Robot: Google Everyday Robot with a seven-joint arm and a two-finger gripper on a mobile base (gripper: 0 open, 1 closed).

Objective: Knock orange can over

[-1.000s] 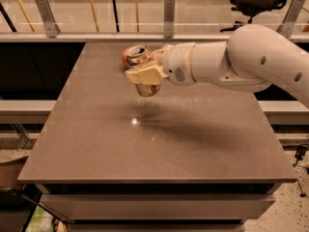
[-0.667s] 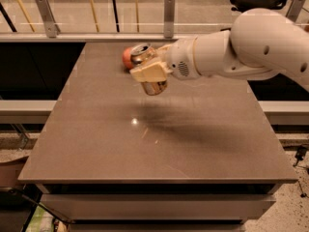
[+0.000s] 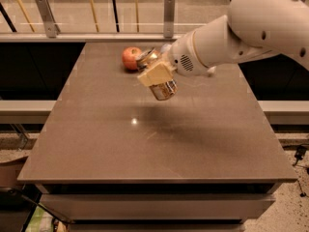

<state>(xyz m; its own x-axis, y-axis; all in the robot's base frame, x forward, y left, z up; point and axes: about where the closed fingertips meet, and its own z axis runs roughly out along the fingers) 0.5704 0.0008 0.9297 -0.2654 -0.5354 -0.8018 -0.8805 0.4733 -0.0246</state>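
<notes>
Grey-brown tabletop [image 3: 145, 149] fills most of the view, a broad flat slab with a dull sheen and one small bright glint of light [image 3: 134, 122] near its middle. Beneath its front edge run pale shelf-like tiers [image 3: 154, 204]. Behind the far edge a horizontal rail [image 3: 96, 36] carries upright metal posts [image 3: 168, 14], with thin yellow and dark poles [image 3: 90, 4] leaning beyond it. Speckled floor [image 3: 299, 202] shows at the lower right.

A thick white robot arm [image 3: 251, 28] comes in from the upper right and reaches left over the far half of the tabletop, throwing a soft shadow [image 3: 203, 132] on the surface below it.

At its end, the gripper [image 3: 158, 77] is over the far centre of the tabletop. One tan finger [image 3: 155, 73] lies across the middle of the orange can [image 3: 165, 90]; the other finger is hidden behind it. The gripper is clamped around the can.

The can is tilted in that grasp, its silver top toward the upper left and its base toward the lower right. Its base looks lifted off the tabletop.

A round red-orange apple [image 3: 129, 58] sits on the tabletop just left of the can's top end, near the far edge. Whether the two touch cannot be told.
</notes>
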